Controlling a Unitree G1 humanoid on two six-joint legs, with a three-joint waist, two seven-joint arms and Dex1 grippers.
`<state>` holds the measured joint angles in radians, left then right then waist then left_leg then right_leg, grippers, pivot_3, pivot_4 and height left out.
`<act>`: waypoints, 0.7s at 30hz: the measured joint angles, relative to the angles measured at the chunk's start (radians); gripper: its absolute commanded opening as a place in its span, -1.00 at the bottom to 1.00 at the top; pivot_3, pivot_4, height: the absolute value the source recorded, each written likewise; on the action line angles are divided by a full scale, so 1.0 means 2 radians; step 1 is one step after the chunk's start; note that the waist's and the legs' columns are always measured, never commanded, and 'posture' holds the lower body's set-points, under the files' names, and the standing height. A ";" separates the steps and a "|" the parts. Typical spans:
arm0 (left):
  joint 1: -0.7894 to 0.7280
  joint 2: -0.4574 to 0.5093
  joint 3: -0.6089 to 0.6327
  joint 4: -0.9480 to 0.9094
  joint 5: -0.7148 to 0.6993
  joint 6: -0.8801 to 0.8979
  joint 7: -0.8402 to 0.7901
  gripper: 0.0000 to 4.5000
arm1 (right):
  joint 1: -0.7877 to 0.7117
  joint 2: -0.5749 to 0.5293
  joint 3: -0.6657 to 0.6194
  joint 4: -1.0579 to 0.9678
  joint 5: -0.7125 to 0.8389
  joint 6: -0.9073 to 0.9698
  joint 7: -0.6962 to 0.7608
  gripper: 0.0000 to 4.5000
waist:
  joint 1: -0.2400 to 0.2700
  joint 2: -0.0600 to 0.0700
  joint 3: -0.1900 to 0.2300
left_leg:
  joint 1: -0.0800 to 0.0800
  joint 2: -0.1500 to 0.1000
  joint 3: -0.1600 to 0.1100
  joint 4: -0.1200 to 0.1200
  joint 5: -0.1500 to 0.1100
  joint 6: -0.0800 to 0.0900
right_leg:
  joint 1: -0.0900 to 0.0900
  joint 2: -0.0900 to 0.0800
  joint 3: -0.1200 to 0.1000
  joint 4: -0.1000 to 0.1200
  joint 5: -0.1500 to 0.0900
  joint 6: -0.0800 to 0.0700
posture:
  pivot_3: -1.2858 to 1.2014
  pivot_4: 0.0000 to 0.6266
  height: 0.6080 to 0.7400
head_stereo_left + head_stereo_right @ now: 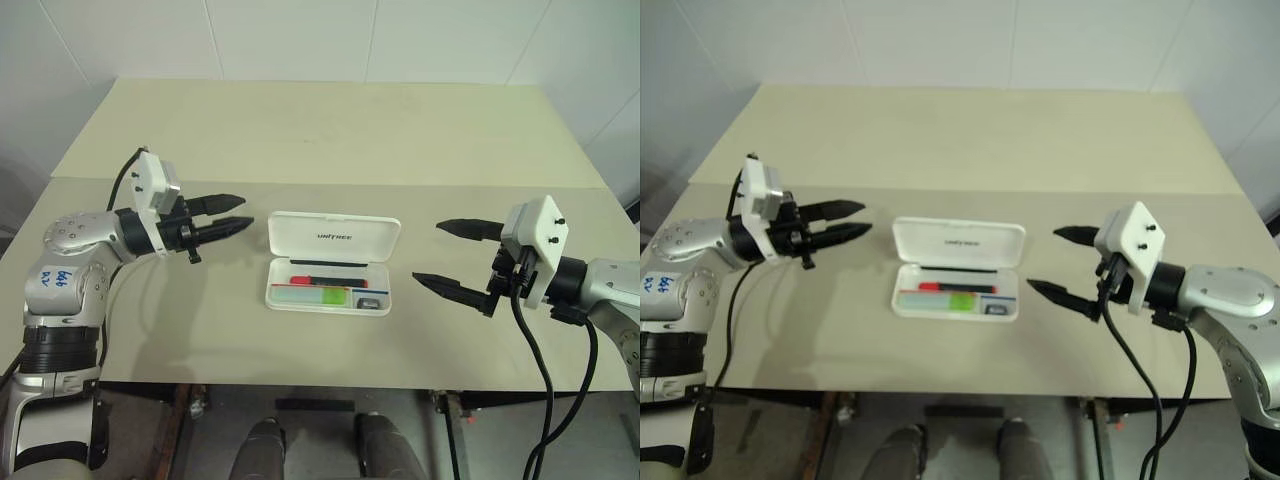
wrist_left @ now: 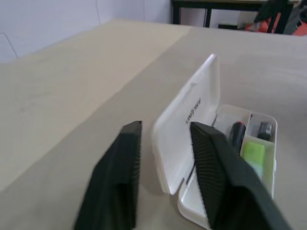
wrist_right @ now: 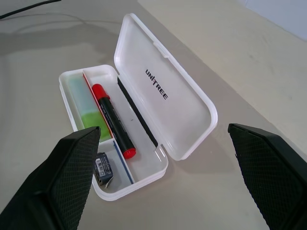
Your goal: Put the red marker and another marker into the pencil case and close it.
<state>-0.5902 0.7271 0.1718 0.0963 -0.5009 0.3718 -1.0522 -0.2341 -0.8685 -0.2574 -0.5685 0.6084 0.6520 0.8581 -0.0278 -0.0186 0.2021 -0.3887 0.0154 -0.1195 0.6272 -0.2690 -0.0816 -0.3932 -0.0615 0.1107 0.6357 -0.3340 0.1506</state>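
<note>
The pencil case (image 1: 330,262) lay open at the middle of the tabletop (image 1: 330,130), its lettered lid (image 3: 165,108) tilted back from the tray. Inside the tray, the red marker (image 3: 114,120) lay lengthwise beside the light-green marker (image 3: 88,119), so the loading looked finished and only closing the lid remained. A small grey clip-like piece (image 3: 102,167) sat in the end compartment of the case. The left gripper (image 1: 228,218) hovered just left of the case, fingers a narrow gap apart and empty, aimed at the lid's end, probably to tip it shut. The right gripper (image 1: 452,258) waited just to the right of the case, fingers spread wide, holding nothing. In the left wrist view a finger (image 2: 216,172) covered part of the case, and the lettering there was too blurred to read.
</note>
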 measured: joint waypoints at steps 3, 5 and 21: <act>-0.016 -0.012 0.003 0.021 0.000 0.000 0.010 -0.97 | -0.010 0.009 0.000 -0.003 0.010 0.000 -0.002 1.00 | 0.000 0.000 0.000 | 0.000 0.000 0.000 0.000 0.000 0.000 | 0.000 0.000 0.000 0.000 0.000 0.000 | 0.03 -0.52 1.00; -0.027 -0.021 0.003 0.031 0.000 0.000 0.017 -0.97 | -0.017 0.010 0.000 -0.013 0.021 0.000 -0.003 1.00 | 0.000 0.000 0.000 | 0.000 0.000 0.000 0.000 0.000 0.000 | 0.000 0.000 0.000 0.000 0.000 0.000 | 0.03 -0.52 1.00; -0.129 -0.088 -0.063 0.231 0.113 -0.070 0.075 -0.97 | -0.047 0.042 0.032 -0.034 0.042 -0.010 -0.029 1.00 | 0.001 0.000 0.000 | -0.001 0.000 0.000 0.000 0.000 0.000 | 0.000 0.000 0.000 0.000 0.000 0.000 | 0.03 -0.52 1.00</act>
<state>-0.8491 0.5513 0.0461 0.5580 -0.2756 0.2323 -0.9021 -0.3285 -0.7841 -0.1924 -0.6356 0.6924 0.6312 0.8002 -0.0264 -0.0187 0.2021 -0.3899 0.0151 -0.1197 0.6273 -0.2690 -0.0816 -0.3942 -0.0615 0.1103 0.6355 -0.3339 0.1508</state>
